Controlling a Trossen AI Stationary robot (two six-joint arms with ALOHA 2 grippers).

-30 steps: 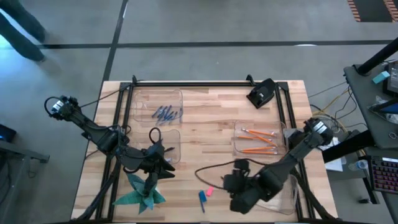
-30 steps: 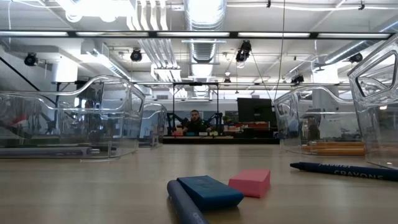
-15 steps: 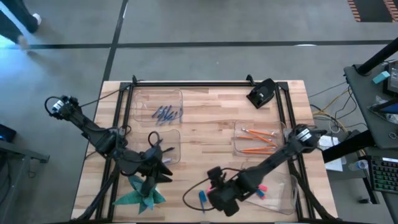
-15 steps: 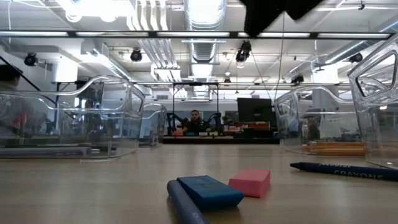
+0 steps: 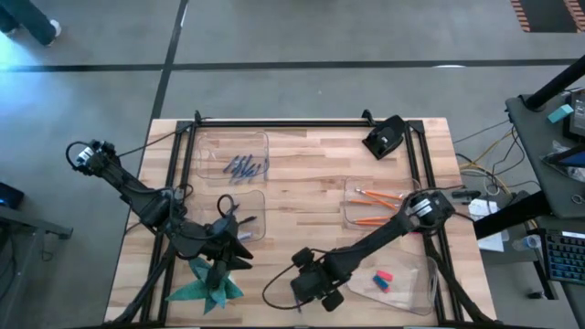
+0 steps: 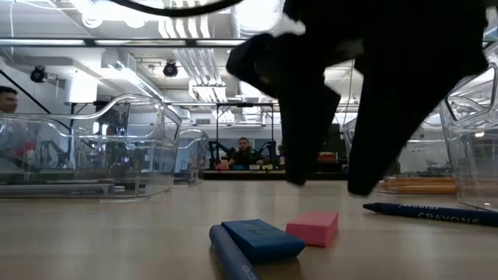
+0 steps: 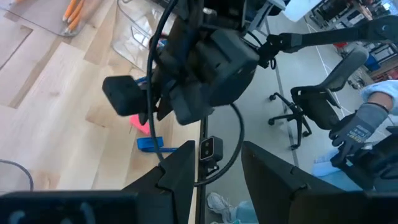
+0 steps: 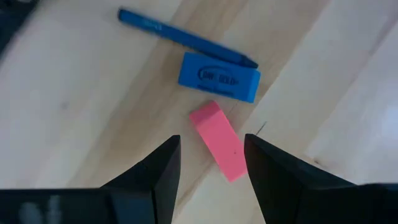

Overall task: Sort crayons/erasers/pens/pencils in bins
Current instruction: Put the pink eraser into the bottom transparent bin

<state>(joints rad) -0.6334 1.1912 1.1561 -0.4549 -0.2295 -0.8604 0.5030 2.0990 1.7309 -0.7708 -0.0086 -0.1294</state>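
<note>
R gripper (image 8: 208, 171), jaws apart and empty, hangs directly over the pink eraser (image 8: 216, 141) near the bench's front edge; eraser's long axis runs skew to the finger gap. Blue eraser (image 8: 219, 77) just beyond. L gripper (image 5: 239, 239) idles, farther off, front-left.

I'm swinging the right gripper (image 8: 208, 163) leftward from the lower-right bin (image 5: 422, 297), now spread above the pink eraser (image 8: 217, 140).
</note>
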